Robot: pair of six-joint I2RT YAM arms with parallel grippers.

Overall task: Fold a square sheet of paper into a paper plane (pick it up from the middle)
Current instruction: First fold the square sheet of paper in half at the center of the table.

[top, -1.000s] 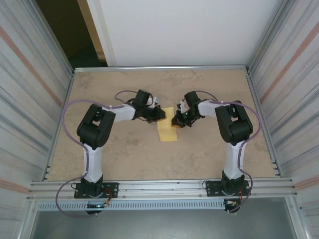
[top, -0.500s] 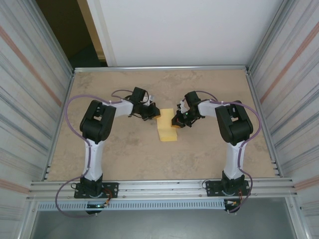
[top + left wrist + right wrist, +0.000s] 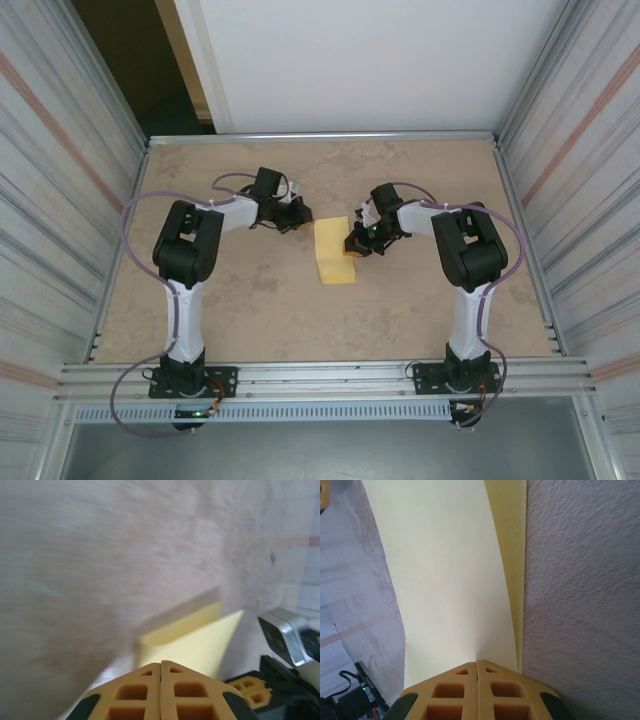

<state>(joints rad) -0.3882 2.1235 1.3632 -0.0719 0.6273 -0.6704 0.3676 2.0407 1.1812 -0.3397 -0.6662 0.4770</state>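
The pale yellow sheet of paper lies mid-table, folded into an upright rectangle. My right gripper is at its right edge. In the right wrist view its jaws are shut, tips meeting the curved edge of the paper's top layer, with a darker lower layer showing beside it. My left gripper sits just left of the paper's far corner, off it. Its jaws are shut with nothing between them, and the paper lies ahead, beside the right gripper's fingers.
The beige table is boxed in by pale striped walls on both sides and a white panel at the back. An aluminium rail runs along the near edge between the arm bases.
My left gripper has slid off the paper's far left corner and moved left, staying shut. The right gripper and the paper have not moved.
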